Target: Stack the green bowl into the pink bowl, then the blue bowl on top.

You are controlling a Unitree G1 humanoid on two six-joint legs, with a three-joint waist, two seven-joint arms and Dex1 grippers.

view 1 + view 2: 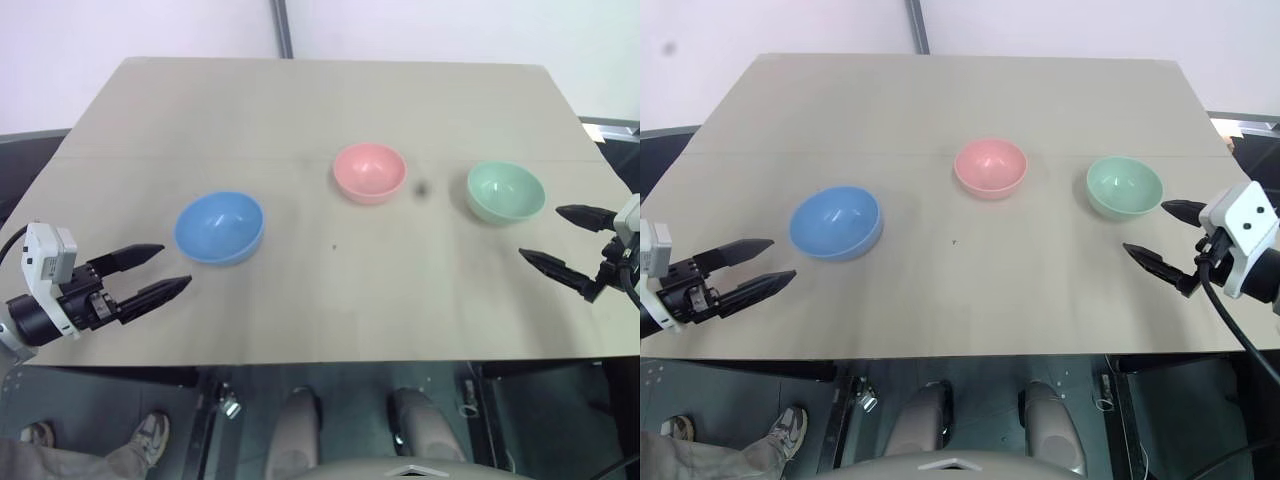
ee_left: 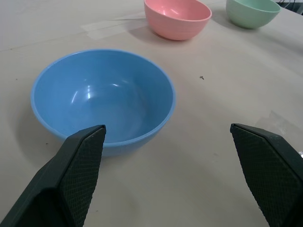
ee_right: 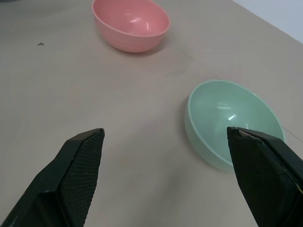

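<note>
A robot test lab, by the look of it. A bare beige table (image 1: 300, 100) stands against a plain white wall (image 1: 150, 25). A person's shoe (image 1: 150, 435) shows beside the rig.

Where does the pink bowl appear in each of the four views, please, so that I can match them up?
Left eye view: pink bowl, centre of the table, between the blue bowl and the green bowl.
Right eye view: the same middle place.
Left wrist view: beyond the blue bowl, beside the green one.
Right wrist view: beyond the green bowl.
Shared landmark: the green bowl beside it.
</note>
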